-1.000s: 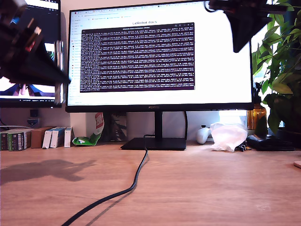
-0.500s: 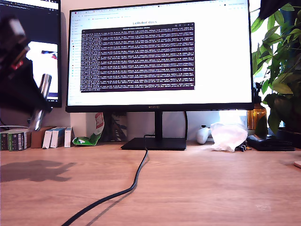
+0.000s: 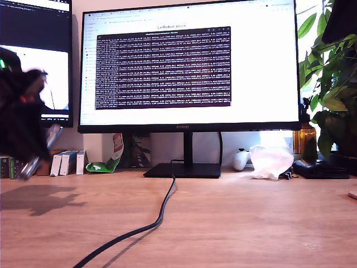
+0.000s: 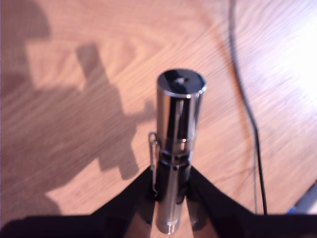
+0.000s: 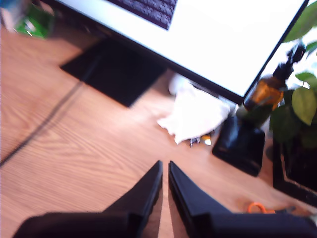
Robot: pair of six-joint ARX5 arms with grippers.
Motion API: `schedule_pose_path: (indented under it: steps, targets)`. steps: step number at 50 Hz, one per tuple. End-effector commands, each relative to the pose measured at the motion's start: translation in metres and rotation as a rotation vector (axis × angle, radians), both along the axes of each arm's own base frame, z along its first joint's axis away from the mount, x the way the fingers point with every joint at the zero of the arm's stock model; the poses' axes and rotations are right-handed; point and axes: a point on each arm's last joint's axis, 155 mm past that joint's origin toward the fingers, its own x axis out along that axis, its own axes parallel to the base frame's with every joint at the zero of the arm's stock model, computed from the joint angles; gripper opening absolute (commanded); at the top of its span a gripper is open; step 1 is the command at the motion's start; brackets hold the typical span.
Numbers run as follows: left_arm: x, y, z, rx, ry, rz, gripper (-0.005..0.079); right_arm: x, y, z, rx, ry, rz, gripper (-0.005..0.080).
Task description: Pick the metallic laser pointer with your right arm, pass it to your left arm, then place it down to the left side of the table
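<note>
My first gripper (image 4: pixel 171 191), at the exterior view's left edge, is clamping the pointer (image 4: pixel 178 134), tilted above the table (image 3: pixel 234 218); my second gripper (image 5: pixel 165 173) is hanging nearly closed, empty.

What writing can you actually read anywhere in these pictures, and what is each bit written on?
"LeRobot docs": heading on the big monitor, above its dark text block.
Dark text block on that monitor: many lines, too small to read.
Brand mark on the monitor's lower bezel: too small to read.
Small boxes on the table at the exterior view's left: print unreadable.
Metallic laser pointer in my first tool: no writing visible.
</note>
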Motion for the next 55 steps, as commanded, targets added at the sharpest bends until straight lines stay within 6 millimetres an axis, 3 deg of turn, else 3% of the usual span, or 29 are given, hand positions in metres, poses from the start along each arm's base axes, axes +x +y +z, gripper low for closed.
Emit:
schedule_pose_path:
  steps: [1, 10, 34, 47, 55]
  targets:
    - [-0.004, 0.004, -0.013, 0.019, 0.069, -0.005, -0.0021, -0.002, 0.003, -0.001, 0.001, -0.012, 0.014, -0.0012]
    - [-0.011, 0.009, -0.035, 0.054, 0.214, -0.011, -0.0021, -0.004, 0.002, 0.007, 0.013, -0.04, 0.013, -0.0012]
    - [-0.015, 0.029, -0.05, 0.152, 0.259, -0.002, -0.0017, -0.004, 0.003, 0.009, 0.018, -0.046, 0.019, -0.0012]
    - [-0.011, 0.027, -0.051, 0.155, 0.234, -0.01, 0.018, -0.003, 0.004, 0.011, 0.021, -0.053, 0.02, -0.0012]
    - [-0.005, 0.027, -0.051, 0.154, 0.211, -0.009, 0.0196, -0.003, 0.004, 0.011, 0.021, -0.053, 0.02, -0.0012]
